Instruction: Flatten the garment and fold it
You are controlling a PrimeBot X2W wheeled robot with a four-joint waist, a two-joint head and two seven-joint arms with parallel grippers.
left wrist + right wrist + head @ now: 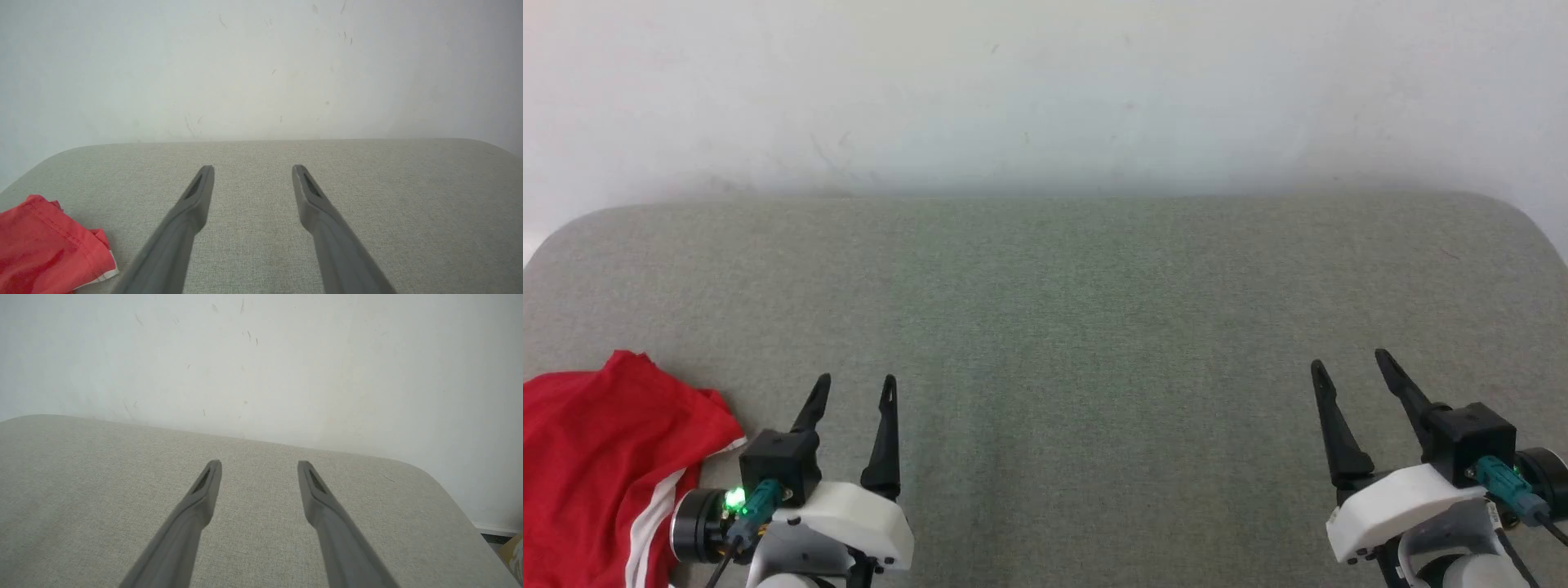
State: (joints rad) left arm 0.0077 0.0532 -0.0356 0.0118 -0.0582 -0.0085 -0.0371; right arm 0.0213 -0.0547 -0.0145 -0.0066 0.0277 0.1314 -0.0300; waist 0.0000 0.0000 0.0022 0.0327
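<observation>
Garment [596, 465] work has not begun, as far as you can see. The red shorts lie in a rumpled heap at the near left edge of the grey padded surface [1045, 327] and run out of the head view, showing a white stripe and folds rather than a flat outline. Your left gripper [858, 380] sits just beside the heap on its right, not touching it, its jaws spread wide and holding nothing. The left wrist view agrees, with the cloth off to the left of the fingers. Your right gripper [1347, 359] is well apart at the far right, its jaws likewise wide and empty over bare surface. Judge every step as left to do: you have to take hold of the cloth, bring it toward the middle, spread it flat, then fold it. You cannot tell how much of the shorts lies beyond the frame.
</observation>
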